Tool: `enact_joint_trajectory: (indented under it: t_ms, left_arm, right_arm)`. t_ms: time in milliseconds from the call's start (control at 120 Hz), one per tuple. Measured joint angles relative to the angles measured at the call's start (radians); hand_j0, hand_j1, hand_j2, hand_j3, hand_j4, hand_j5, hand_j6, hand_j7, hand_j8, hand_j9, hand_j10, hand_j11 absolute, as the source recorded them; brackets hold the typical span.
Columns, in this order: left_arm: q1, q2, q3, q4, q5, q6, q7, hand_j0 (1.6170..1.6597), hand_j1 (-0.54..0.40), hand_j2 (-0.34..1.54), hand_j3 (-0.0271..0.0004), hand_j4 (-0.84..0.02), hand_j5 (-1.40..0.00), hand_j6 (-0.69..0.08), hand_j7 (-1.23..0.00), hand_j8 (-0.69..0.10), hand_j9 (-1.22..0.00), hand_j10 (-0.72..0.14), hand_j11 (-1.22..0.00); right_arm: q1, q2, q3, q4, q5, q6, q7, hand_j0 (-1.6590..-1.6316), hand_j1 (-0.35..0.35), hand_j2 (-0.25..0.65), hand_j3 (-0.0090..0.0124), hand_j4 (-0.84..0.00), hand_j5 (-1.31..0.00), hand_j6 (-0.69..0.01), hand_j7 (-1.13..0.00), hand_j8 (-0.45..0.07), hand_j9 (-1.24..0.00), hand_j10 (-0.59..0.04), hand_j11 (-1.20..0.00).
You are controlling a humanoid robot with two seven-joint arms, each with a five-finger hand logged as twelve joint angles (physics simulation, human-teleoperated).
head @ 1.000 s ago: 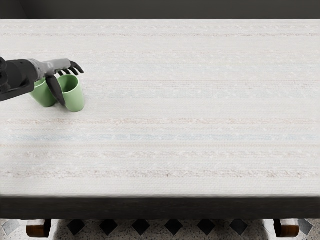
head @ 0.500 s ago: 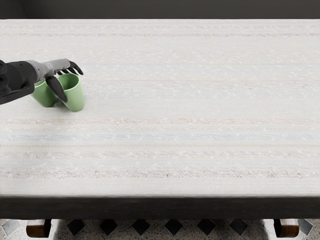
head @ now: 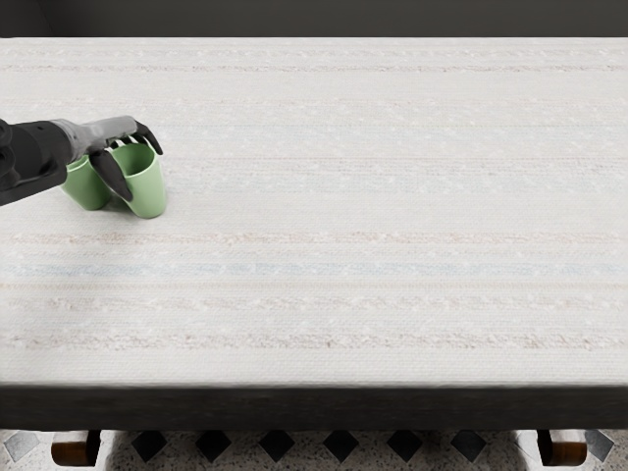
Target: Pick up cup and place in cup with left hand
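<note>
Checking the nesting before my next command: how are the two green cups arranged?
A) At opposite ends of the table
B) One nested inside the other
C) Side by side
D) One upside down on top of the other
C: the right green cup is beside the left green cup, each showing its own outer wall down to the base.

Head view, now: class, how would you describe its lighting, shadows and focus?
Head view: soft, even light on the pale tabletop; faint, soft-edged shadow by the base of the right-hand green cup; table's front edge dark; no strong glare or obvious blur.
</note>
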State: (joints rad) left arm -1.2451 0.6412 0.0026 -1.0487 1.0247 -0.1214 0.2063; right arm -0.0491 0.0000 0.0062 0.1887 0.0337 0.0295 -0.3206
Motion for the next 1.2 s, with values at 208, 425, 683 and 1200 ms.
enact_joint_trajectory:
  t_ms: [208,425,683,1200]
  left_arm:
    - [-0.019,0.007,-0.005,-0.007,-0.008,-0.001,0.0,1.656,-0.089,0.09,0.0,-0.424,-0.57,-0.317,-0.57,-0.329,-0.57,-0.424,-0.57]
    - [-0.064,0.061,-0.005,-0.052,-0.02,-0.002,0.0,1.6564,-0.093,0.07,0.0,-0.433,-0.57,-0.339,-0.56,-0.345,-0.57,-0.431,-0.57]
    - [-0.103,0.117,-0.004,-0.105,-0.039,-0.008,0.0,1.6563,-0.089,0.06,0.0,-0.422,-0.58,-0.334,-0.58,-0.343,-0.57,-0.428,-0.57]
    - [-0.217,0.261,-0.004,-0.239,-0.134,-0.081,-0.001,1.6565,-0.091,0.07,0.0,-0.425,-0.57,-0.348,-0.56,-0.358,-0.57,-0.429,-0.57]
  right_arm:
    - [0.0,0.0,0.0,0.0,0.0,0.0,0.0,-1.6581,-0.349,0.0,0.0,0.0,0.0,0.0,0.0,0.0,0.0,0.0,0.0]
    - [0.0,0.0,0.0,0.0,0.0,0.0,0.0,-1.6581,-0.349,0.0,0.0,0.0,0.0,0.0,0.0,0.0,0.0,0.0,0.0]
    - [0.0,0.0,0.0,0.0,0.0,0.0,0.0,-1.6581,-0.349,0.0,0.0,0.0,0.0,0.0,0.0,0.0,0.0,0.0,0.0]
    - [0.0,0.0,0.0,0.0,0.0,0.0,0.0,-1.6581,-0.349,0.0,0.0,0.0,0.0,0.0,0.0,0.0,0.0,0.0,0.0]
